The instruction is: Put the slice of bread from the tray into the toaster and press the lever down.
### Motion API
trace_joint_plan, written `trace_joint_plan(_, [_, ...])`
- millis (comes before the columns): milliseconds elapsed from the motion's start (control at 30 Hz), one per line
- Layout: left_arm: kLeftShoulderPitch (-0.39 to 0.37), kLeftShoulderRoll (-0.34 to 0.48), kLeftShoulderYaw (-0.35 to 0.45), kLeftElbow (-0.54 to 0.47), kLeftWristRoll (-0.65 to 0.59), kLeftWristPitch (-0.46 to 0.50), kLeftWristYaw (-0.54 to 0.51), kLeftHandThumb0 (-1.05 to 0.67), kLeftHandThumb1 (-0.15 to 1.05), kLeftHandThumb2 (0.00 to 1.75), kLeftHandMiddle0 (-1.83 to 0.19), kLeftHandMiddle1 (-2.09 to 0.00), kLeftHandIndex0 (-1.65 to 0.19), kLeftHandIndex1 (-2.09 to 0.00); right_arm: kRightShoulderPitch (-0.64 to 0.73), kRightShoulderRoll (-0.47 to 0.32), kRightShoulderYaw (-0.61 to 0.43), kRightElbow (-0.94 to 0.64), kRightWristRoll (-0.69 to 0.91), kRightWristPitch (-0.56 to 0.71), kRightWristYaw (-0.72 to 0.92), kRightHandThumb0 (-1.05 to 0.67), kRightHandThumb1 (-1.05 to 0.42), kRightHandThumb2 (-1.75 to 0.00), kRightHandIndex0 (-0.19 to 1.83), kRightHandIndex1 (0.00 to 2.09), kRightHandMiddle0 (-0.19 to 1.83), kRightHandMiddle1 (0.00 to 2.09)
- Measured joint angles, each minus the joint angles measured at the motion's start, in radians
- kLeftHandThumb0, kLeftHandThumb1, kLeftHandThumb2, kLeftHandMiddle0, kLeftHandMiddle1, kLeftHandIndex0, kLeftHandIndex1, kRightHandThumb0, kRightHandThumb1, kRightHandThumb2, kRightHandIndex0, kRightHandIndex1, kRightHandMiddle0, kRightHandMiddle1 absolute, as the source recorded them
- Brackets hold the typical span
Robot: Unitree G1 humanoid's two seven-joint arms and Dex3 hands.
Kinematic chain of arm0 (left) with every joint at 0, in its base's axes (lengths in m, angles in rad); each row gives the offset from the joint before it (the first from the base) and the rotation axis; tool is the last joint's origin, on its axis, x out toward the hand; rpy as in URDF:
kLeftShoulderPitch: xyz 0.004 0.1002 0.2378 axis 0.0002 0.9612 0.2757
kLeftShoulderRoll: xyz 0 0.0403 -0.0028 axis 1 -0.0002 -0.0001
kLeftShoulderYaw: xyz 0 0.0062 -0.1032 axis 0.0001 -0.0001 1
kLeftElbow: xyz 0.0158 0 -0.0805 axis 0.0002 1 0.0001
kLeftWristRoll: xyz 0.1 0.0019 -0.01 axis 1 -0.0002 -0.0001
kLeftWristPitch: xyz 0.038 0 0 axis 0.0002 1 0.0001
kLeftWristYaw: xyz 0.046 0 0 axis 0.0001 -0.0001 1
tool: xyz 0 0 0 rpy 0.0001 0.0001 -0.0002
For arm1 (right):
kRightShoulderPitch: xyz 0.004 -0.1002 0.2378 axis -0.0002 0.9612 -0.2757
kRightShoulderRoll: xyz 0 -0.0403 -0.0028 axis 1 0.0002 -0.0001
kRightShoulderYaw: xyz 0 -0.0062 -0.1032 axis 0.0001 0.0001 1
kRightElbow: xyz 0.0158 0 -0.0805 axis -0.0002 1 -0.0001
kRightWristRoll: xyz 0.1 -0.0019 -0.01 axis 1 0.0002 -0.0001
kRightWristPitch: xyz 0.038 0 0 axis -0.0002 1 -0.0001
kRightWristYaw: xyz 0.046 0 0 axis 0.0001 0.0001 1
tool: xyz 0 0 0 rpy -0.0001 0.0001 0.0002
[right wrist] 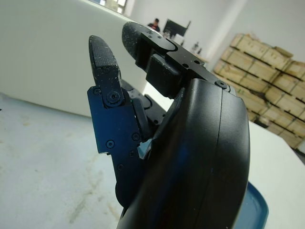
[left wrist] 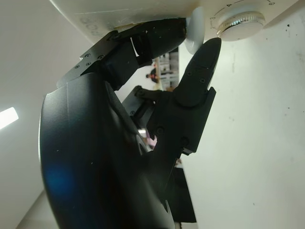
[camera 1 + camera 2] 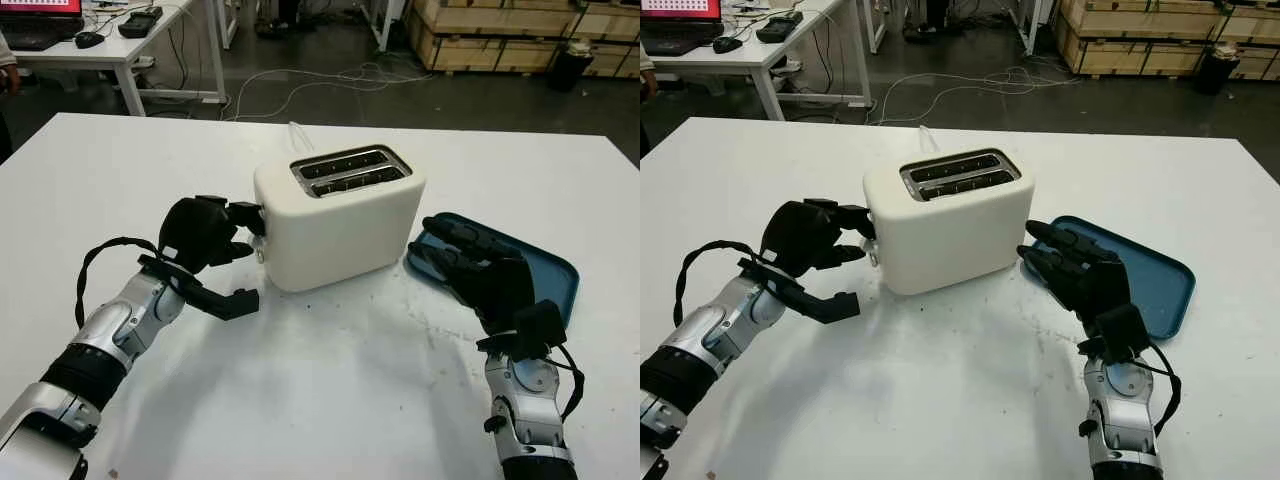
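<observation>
A white two-slot toaster (image 3: pixel 340 225) stands mid-table, and its slots (image 3: pixel 350 170) look dark inside. My left hand (image 3: pixel 240 232) is at the toaster's left end. Its fingers are curled around the white lever knob (image 2: pixel 194 33), one finger on top and the thumb (image 2: pixel 200 62) beside it, just above the round dial (image 2: pixel 240 21). The blue tray (image 3: pixel 550 275) lies to the right of the toaster, and its visible surface is bare. My right hand (image 3: pixel 450 250) is open over the tray's near-left edge, holding nothing.
The white table (image 3: pixel 330 400) has free room in front and at the left. A thin white cable (image 3: pixel 300 135) runs behind the toaster. Beyond the far edge are a desk (image 3: pixel 110 50), floor cables and wooden crates (image 3: pixel 500 30).
</observation>
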Motion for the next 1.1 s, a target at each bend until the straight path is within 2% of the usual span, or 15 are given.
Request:
trace_joint_plan(67, [0.009, 0.004, 0.014, -0.017, 0.000, 0.000, -0.002, -0.30, 0.91, 0.09, -0.94, -1.42, -0.86, -0.91, 0.000, 0.000, 0.000, 0.000, 0.000, 0.000, 0.000, -0.43, -0.92, -0.01, 1.06, 0.01, 0.99, 0.00])
trace_joint_plan(233, [0.028, 0.005, 0.050, -0.050, 0.003, 0.000, -0.006, -0.24, 0.88, 0.06, -0.93, -1.42, -0.86, -0.87, 0.000, 0.000, 0.002, 0.001, 0.000, 0.000, 0.000, -0.44, -0.92, -0.01, 1.06, 0.01, 0.99, 0.00])
trace_joint_plan(400, [0.049, 0.008, 0.100, -0.099, 0.004, 0.000, -0.014, -0.27, 0.90, 0.05, -0.89, -1.40, -0.85, -0.84, 0.000, 0.001, 0.008, 0.003, 0.000, 0.000, 0.000, -0.43, -0.92, -0.01, 1.06, 0.00, 1.00, 0.00])
trace_joint_plan(667, [0.047, 0.009, 0.224, -0.224, 0.002, 0.009, -0.008, -0.23, 0.90, 0.04, -0.87, -1.55, -0.86, -0.81, -0.001, 0.001, 0.014, 0.010, 0.000, 0.000, 0.002, -0.42, -0.92, 0.00, 1.06, 0.00, 1.00, 0.00])
trace_joint_plan(800, [0.035, -0.012, 0.235, -0.245, 0.001, -0.015, -0.004, -0.25, 0.89, 0.02, -0.93, -1.42, -0.92, -0.76, -0.002, 0.001, 0.013, 0.010, 0.000, 0.000, 0.002, -0.42, -0.92, 0.00, 1.06, 0.00, 1.00, 0.00])
trace_joint_plan(1100, [0.035, -0.022, 0.235, -0.221, 0.003, -0.040, -0.004, -0.27, 0.91, 0.02, -0.92, -1.46, -0.93, -0.73, -0.002, 0.001, 0.013, 0.010, 0.000, 0.000, 0.001, -0.42, -0.92, -0.01, 1.06, 0.00, 1.00, 0.00])
